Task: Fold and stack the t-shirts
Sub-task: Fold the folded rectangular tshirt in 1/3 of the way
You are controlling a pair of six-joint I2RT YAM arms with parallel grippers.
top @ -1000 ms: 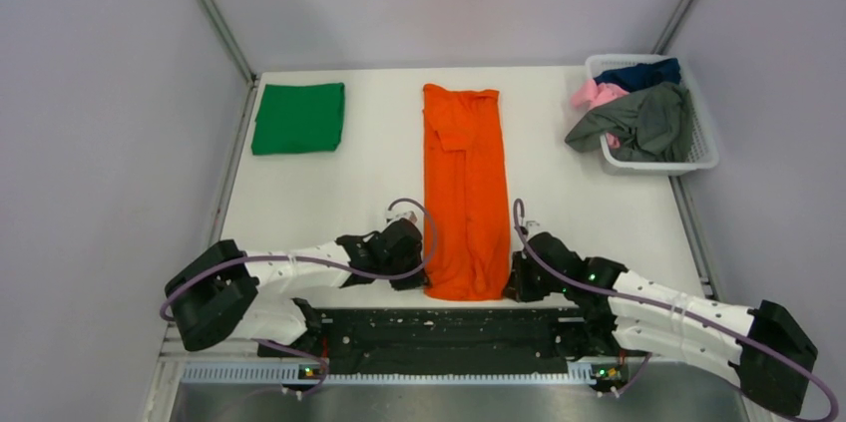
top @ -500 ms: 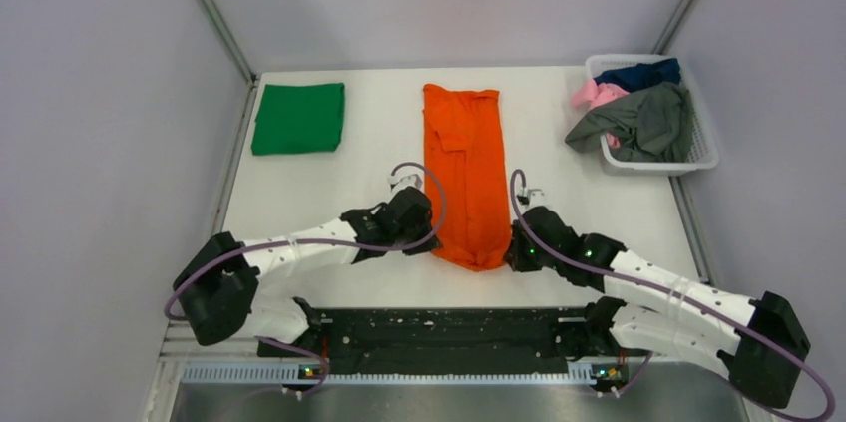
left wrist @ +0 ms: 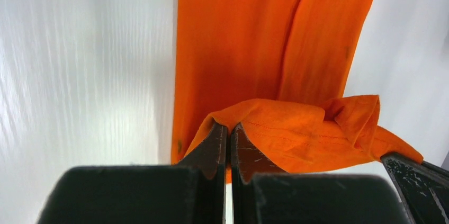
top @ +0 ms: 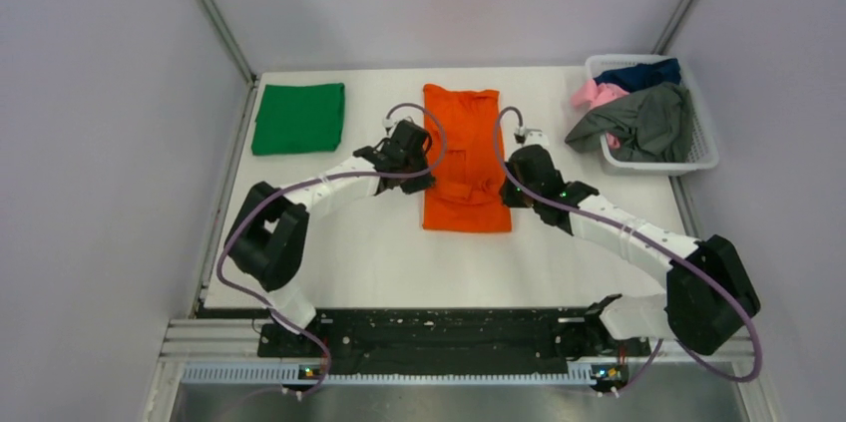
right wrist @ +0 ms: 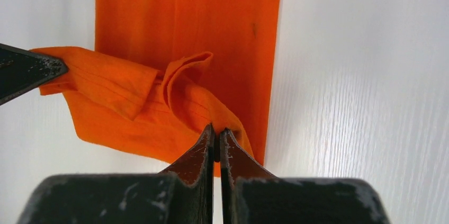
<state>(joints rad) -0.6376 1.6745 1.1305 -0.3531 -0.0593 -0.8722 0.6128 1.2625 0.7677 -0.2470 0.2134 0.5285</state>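
Note:
The orange t-shirt (top: 464, 158) lies in a long strip down the middle of the table, its near end lifted and doubled back over itself. My left gripper (top: 423, 171) is shut on the left corner of that hem (left wrist: 265, 123). My right gripper (top: 507, 183) is shut on the right corner (right wrist: 212, 113). Both hold the hem above the strip, about halfway along it. A folded green t-shirt (top: 298, 118) lies at the back left. Grey (top: 643, 123), pink (top: 596, 94) and navy (top: 638, 73) t-shirts sit crumpled in the basket.
The white lattice basket (top: 701, 148) stands at the back right by the wall. Metal frame posts run along both side edges of the white table (top: 329, 242). The black base rail (top: 439, 337) lies along the near edge.
Both grippers have carried the orange shirt's near hem away from the front edge toward the back, folding the strip over itself. Both arms are now stretched far forward.

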